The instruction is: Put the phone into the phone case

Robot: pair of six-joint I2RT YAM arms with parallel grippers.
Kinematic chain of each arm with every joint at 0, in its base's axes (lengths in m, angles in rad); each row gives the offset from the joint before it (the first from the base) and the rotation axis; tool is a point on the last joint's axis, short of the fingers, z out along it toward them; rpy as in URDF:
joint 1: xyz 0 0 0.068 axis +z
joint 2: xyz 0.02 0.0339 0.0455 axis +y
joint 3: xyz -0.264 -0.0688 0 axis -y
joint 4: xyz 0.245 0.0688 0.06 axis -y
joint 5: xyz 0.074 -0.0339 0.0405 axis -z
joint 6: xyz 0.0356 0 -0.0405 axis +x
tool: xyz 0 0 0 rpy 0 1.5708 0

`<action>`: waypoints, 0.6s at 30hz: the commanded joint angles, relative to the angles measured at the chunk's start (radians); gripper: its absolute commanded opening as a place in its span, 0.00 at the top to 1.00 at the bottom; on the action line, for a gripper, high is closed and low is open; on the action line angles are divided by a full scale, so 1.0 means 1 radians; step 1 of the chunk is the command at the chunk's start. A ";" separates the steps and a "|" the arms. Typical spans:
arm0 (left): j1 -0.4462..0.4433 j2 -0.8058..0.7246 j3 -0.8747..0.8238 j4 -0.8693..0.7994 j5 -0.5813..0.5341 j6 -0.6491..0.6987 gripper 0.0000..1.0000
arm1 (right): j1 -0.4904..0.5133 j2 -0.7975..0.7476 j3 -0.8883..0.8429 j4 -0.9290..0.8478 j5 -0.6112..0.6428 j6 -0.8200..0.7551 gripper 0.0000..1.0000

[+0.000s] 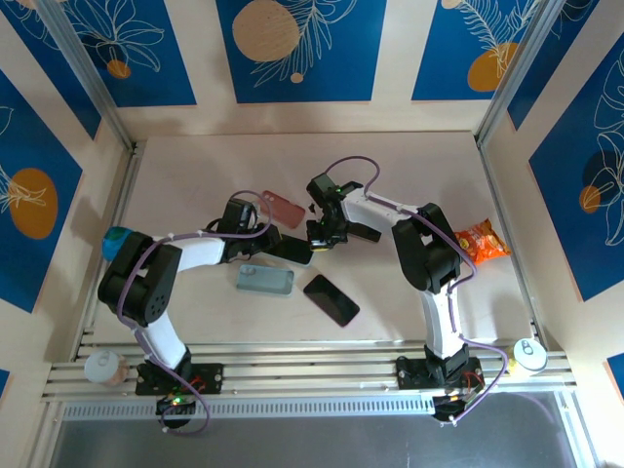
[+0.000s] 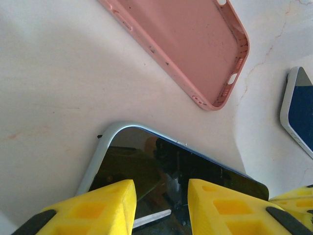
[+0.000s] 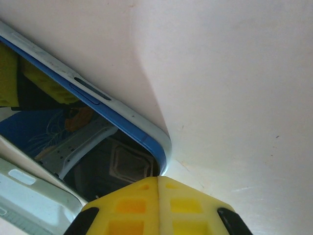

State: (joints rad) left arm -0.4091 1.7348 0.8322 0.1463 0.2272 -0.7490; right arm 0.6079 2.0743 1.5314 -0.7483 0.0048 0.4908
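Note:
A dark-screened phone [image 1: 294, 250] with a pale blue rim lies flat on the table between my two grippers. My left gripper [image 1: 268, 244] is over its near end. In the left wrist view its yellow fingers [image 2: 98, 205] stand apart above the phone's screen [image 2: 161, 161], gripping nothing. My right gripper [image 1: 320, 237] is shut, its joined tips [image 3: 158, 183] at the phone's [image 3: 98, 142] corner. A pink phone case [image 1: 284, 208] [image 2: 190, 44] lies open side up just beyond the phone. A light blue case [image 1: 265, 280] [image 3: 29, 196] lies just in front of it.
A second black phone [image 1: 331, 299] [image 2: 299, 110] lies nearer the front, right of the blue case. An orange snack packet [image 1: 481, 239] sits at the right wall. A can [image 1: 528, 356] and a cup [image 1: 105, 368] stand on the front rail.

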 commanded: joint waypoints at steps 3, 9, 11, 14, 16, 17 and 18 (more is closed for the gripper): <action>0.000 0.008 -0.027 -0.028 -0.032 0.011 0.64 | 0.010 0.023 0.028 -0.027 0.029 -0.023 1.00; -0.001 0.005 -0.030 -0.027 -0.037 0.014 0.64 | 0.012 -0.011 0.071 -0.039 0.031 -0.023 1.00; -0.001 0.006 -0.030 -0.025 -0.037 0.014 0.64 | 0.012 -0.007 0.083 -0.042 0.033 -0.027 1.00; 0.000 0.008 -0.030 -0.022 -0.034 0.011 0.64 | 0.012 0.017 0.097 -0.046 0.034 -0.029 1.00; 0.000 0.007 -0.030 -0.022 -0.035 0.011 0.64 | 0.013 0.032 0.092 -0.042 0.029 -0.028 1.00; -0.002 0.006 -0.030 -0.022 -0.035 0.011 0.64 | 0.013 0.036 0.086 -0.040 0.029 -0.027 1.00; 0.000 0.005 -0.029 -0.022 -0.037 0.011 0.64 | 0.014 0.041 0.080 -0.036 0.029 -0.026 1.00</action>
State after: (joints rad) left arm -0.4091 1.7348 0.8265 0.1574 0.2268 -0.7494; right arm 0.6151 2.0857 1.6035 -0.7647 0.0349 0.4763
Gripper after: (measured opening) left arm 0.361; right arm 0.042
